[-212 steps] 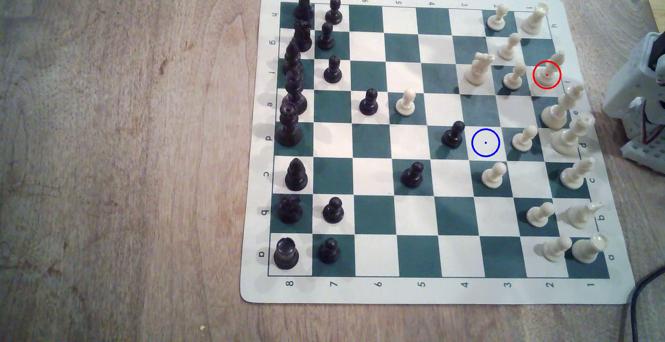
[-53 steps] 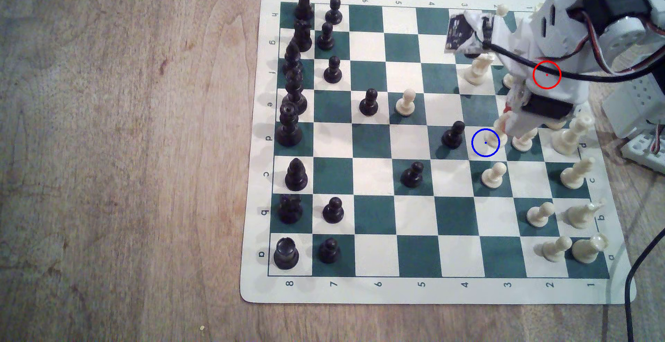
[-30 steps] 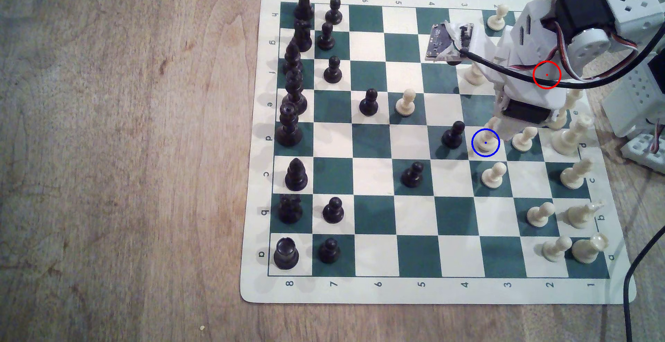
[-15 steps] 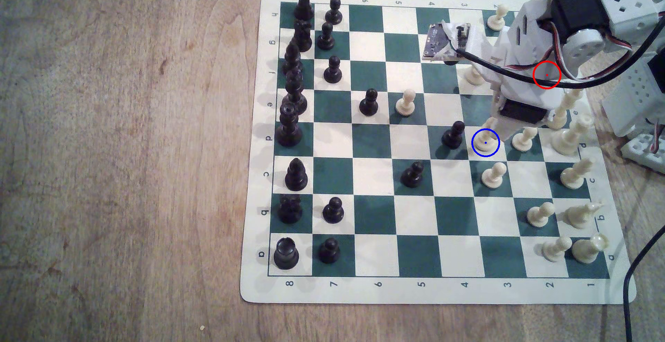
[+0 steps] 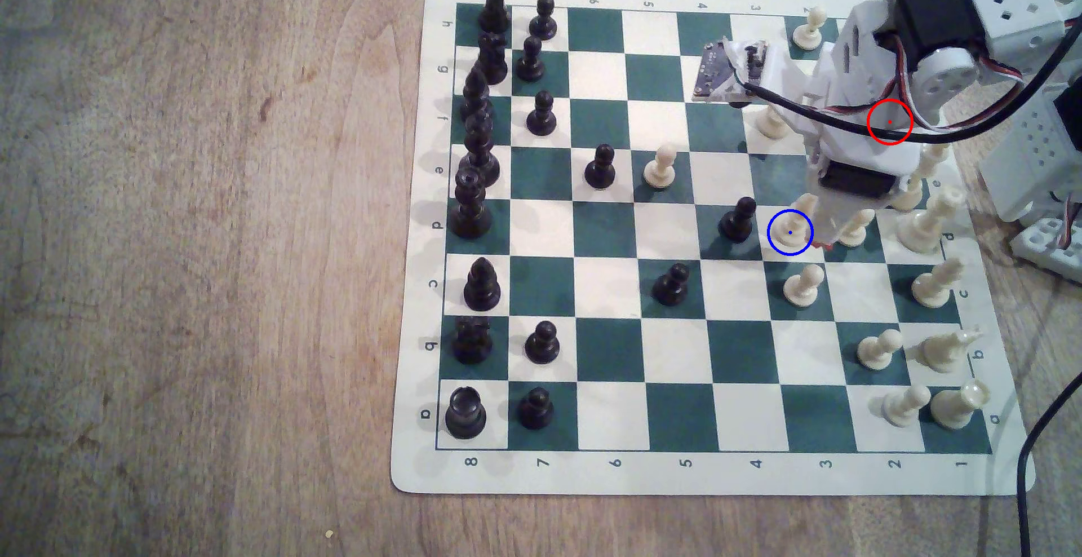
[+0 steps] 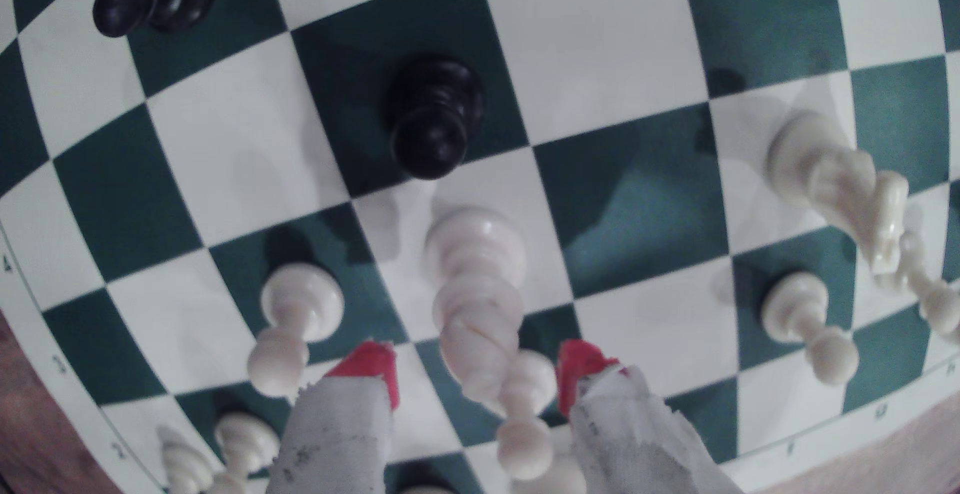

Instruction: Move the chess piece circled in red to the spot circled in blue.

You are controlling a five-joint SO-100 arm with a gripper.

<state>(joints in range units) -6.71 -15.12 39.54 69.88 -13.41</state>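
The cream bishop (image 5: 791, 228) stands upright on the cream square inside the blue ring (image 5: 790, 232), its base on the blue dot. In the wrist view the bishop (image 6: 478, 291) rises between my red-tipped fingers (image 6: 371, 367), with a gap on each side of its head. My gripper (image 5: 821, 234) is open just to the exterior view's right of the piece, touching nothing I can see. The red ring (image 5: 890, 122) lies over my white arm, which hides the square beneath it.
A black pawn (image 5: 736, 220) stands one square to the exterior view's left of the bishop. Cream pawns (image 5: 802, 286) (image 5: 856, 228) sit close in front and to the right. A cream knight (image 6: 831, 177) and tall cream pieces (image 5: 928, 223) crowd the board's right edge.
The bishop came from the red-ringed square to the blue-ringed one. My fingers have spread apart and let go of it; it stays upright.
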